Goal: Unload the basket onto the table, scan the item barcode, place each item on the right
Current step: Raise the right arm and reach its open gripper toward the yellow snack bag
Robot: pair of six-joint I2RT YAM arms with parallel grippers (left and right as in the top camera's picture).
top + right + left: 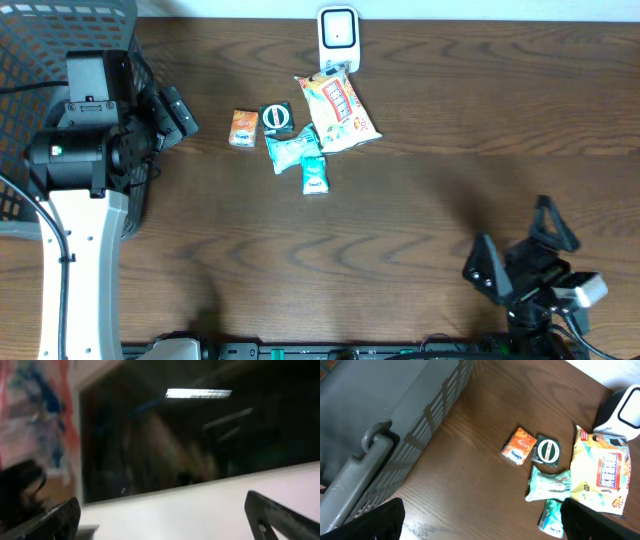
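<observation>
While both my left fingers (172,118) and right fingers (517,250) stand spread wide and empty, the items crowd just in front of the white upright scanner (338,35). Grabbing the yellow crinkly snack bag (338,110) could drag the touching teal pouch (292,150) or topple the scanner.

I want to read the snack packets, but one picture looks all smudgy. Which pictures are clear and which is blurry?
Overhead view: sharp and evenly lit, snack packets plain on the wooden table. Left wrist view: clear too, only its own fingers dark and fuzzy in the bottom corners. Right wrist view: the blurry one, dim, with one bright strip of light and no packets.
</observation>
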